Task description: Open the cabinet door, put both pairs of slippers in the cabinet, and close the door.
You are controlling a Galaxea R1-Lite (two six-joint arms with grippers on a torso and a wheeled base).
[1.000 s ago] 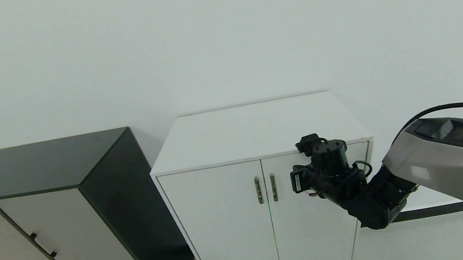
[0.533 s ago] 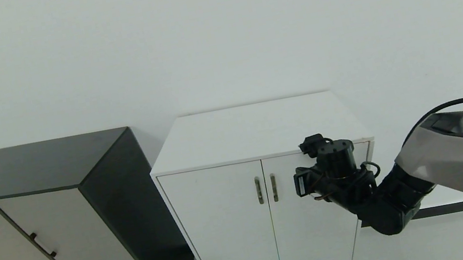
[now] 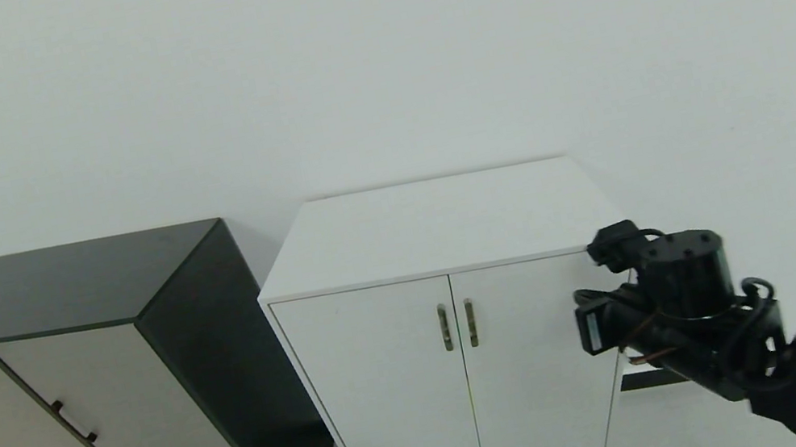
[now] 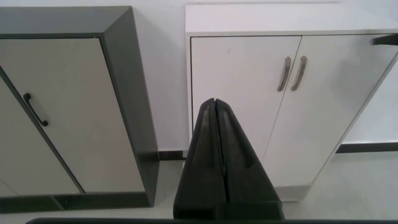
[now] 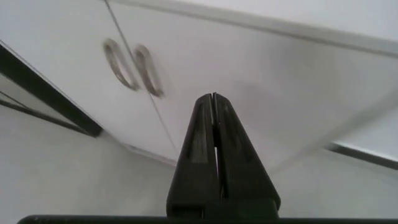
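The white cabinet stands against the wall with both doors closed. Two metal handles sit side by side at the middle seam. My right arm's wrist hangs in front of the cabinet's right edge, at about handle height. In the right wrist view, my right gripper is shut with nothing in it and points at the right door, a little off from the handles. In the left wrist view, my left gripper is shut and empty. It is held back from the white cabinet, facing its left door.
A dark cabinet with pale grey doors and black handles stands just left of the white one. A plain white wall rises behind both. A black baseboard strip runs along the wall to the right. Pale floor lies in front.
My right arm has swung to the right and drawn back, from in front of the right door to the cabinet's right edge. The doors stay closed.
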